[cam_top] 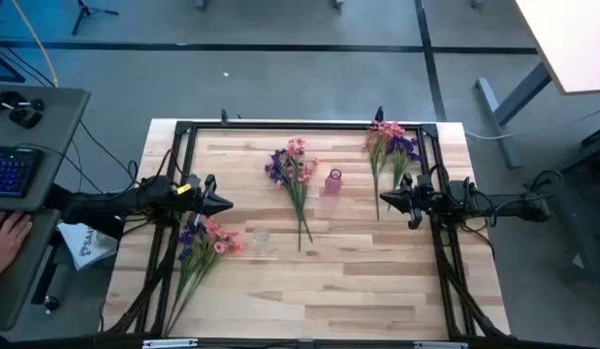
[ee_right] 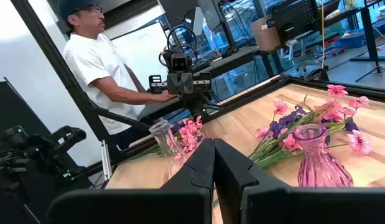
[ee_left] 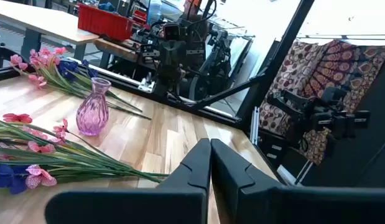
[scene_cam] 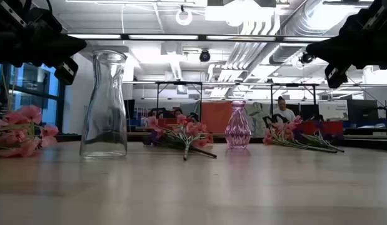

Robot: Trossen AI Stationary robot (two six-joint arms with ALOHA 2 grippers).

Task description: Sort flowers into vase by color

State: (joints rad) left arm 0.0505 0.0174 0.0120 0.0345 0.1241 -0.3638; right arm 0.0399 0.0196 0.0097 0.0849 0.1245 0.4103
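Three loose bunches of pink and purple-blue flowers lie flat on the wooden table: one in the middle (cam_top: 292, 179), one at the far right (cam_top: 392, 145), one at the near left (cam_top: 203, 242). A pink glass vase (cam_top: 333, 181) (scene_cam: 237, 125) stands upright beside the middle bunch. A clear glass vase (cam_top: 262, 238) (scene_cam: 104, 103) stands nearer. My left gripper (cam_top: 222, 204) (ee_left: 210, 168) is shut and hovers just past the near-left bunch. My right gripper (cam_top: 385, 201) (ee_right: 214, 162) is shut and hovers right of the pink vase. Both point toward the table's middle.
A black metal frame (cam_top: 309, 126) runs along the table's far edge and sides. A person stands beyond the left side (ee_right: 99, 68), with a hand (cam_top: 9, 233) by a keyboard (cam_top: 9, 170) on a side desk. Bare wood lies along the near edge (cam_top: 329, 301).
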